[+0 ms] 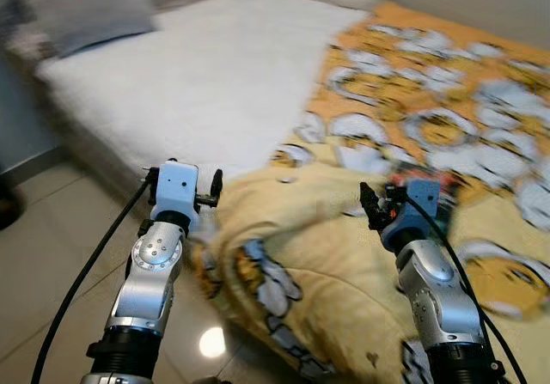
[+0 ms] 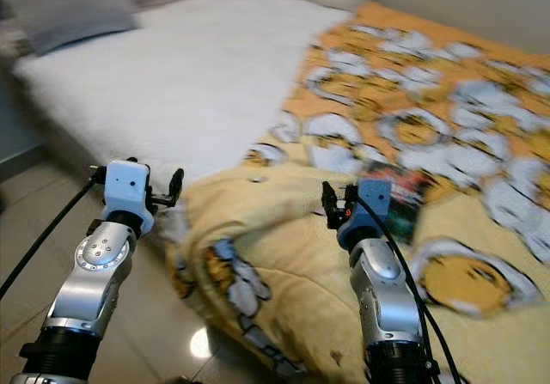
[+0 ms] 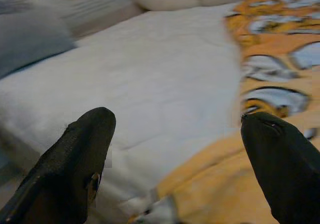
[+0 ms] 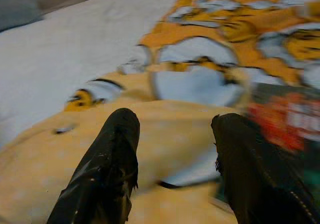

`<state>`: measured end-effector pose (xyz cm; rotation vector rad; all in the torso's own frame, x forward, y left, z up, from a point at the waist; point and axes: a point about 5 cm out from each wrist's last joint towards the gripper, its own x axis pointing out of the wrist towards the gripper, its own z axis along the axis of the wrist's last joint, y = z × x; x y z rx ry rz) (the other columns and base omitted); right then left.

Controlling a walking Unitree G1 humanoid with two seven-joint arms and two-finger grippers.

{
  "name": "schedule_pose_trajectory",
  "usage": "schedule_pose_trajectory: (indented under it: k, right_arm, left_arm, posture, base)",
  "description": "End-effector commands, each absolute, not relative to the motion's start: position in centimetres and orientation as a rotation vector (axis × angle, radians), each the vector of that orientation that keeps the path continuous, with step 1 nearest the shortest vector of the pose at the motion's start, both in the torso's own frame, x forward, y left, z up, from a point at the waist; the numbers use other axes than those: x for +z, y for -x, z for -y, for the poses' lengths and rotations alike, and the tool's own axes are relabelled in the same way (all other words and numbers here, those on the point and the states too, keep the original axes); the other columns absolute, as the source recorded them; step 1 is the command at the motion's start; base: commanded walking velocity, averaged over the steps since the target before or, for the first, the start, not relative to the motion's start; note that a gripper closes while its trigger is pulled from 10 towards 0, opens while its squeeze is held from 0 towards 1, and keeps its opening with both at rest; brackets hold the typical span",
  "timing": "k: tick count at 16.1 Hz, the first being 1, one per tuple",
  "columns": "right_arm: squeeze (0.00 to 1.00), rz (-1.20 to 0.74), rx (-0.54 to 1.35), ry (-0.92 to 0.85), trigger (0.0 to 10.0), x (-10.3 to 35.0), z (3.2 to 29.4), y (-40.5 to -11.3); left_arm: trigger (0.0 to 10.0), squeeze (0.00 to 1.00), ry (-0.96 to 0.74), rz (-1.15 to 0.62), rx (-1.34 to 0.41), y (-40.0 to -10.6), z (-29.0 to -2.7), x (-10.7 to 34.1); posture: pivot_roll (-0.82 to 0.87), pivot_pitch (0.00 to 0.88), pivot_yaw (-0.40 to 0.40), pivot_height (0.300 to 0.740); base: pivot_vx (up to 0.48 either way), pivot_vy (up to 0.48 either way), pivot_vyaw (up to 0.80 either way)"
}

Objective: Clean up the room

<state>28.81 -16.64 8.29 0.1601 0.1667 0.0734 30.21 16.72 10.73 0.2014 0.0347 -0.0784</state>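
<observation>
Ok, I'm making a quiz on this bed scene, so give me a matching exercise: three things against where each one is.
Things:
1. grey pillow
2. yellow cartoon blanket
3. left gripper

Places:
A. bunched at the bed's near edge, hanging toward the floor
B. by the bed's near corner, jaws open
C. at the bed's far left end

Pairs: 1-C, 2-A, 3-B

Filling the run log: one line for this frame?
left gripper: open, over bed edge | right gripper: open, above yellow blanket | dark packet lying on blanket | nothing held
</observation>
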Motion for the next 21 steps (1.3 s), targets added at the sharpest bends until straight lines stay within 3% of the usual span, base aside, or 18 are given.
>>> schedule_pose_trajectory:
  k: [1, 5, 17, 21]
  right_arm:
    - [0.0, -0.172, 0.056, -0.168, 10.0, 8.24, 16.8, -28.55]
    - [0.0, -0.167, 0.038, -0.166, 10.0, 8.33, 16.81, -28.39]
    - [0.0, -0.156, 0.022, -0.131, 10.0, 8.58, 17.01, -28.7]
    - [0.0, -0.149, 0.003, -0.108, 10.0, 8.44, 17.48, -28.58]
  left_arm:
    - [10.0, 0.73, -0.195, -0.033, -0.095, -30.31, -16.53, 10.8]
    - [10.0, 0.76, -0.243, -0.032, -0.091, -30.59, -16.69, 10.87]
    - [10.0, 0.76, -0.247, -0.054, -0.069, -30.75, -17.16, 10.65]
    - [10.0, 0.73, -0.204, -0.046, -0.099, -30.47, -16.66, 10.62]
  posture:
    - [-0.05, 0.0, 0.016, 0.74]
    - [-0.05, 0.0, 0.029, 0.74]
    - [-0.05, 0.0, 0.038, 0.74]
    - [-0.04, 0.0, 0.049, 0.74]
  base:
    - [0.0, 0.48, -0.8]
    - [0.0, 0.36, -0.6]
    - [0.0, -0.48, 0.0]
    - [0.0, 0.0, 0.0]
